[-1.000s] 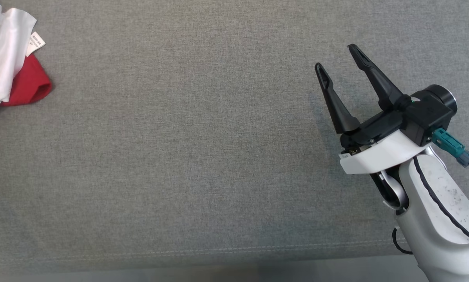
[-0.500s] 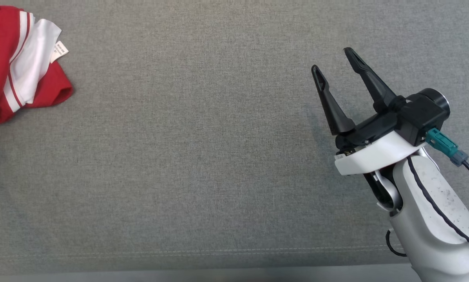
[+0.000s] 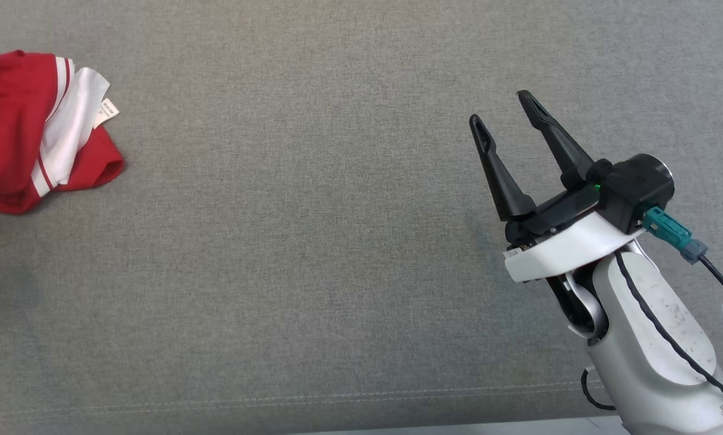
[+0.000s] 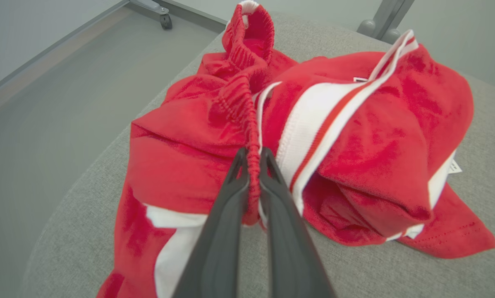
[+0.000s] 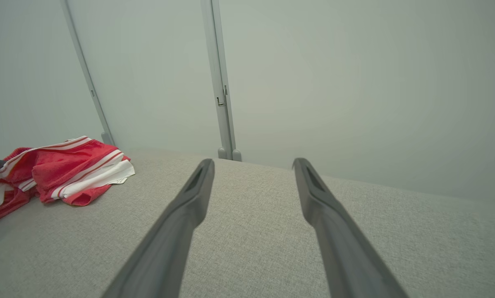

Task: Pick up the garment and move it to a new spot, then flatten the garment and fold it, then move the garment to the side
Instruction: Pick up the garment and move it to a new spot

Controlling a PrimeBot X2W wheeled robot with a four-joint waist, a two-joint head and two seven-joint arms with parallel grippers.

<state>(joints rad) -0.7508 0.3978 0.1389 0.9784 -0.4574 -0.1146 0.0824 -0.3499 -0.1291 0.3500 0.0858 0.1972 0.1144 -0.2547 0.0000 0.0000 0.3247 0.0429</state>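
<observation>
A crumpled red garment (image 3: 29,139) with white stripes and a small white label lies at the far left of the grey surface in the head view. In the left wrist view my left gripper (image 4: 253,159) is shut on the elastic waistband of the garment (image 4: 355,136), which bunches up around the fingers. The garment (image 5: 65,169) also lies at the left of the right wrist view. My right gripper (image 3: 499,109) stands open over bare fabric at the right, far from the garment, with nothing between its fingers (image 5: 189,207).
The grey fabric surface (image 3: 313,229) spreads wide between the garment and my right arm. Its stitched front edge (image 3: 276,402) runs along the bottom. Beyond the surface's left edge lies grey floor (image 4: 44,103), with a castor and metal frame legs (image 5: 220,82) behind.
The garment has come further right and down into the head view, showing more of its red body. The right gripper has shifted slightly left and down in the picture, still open.
</observation>
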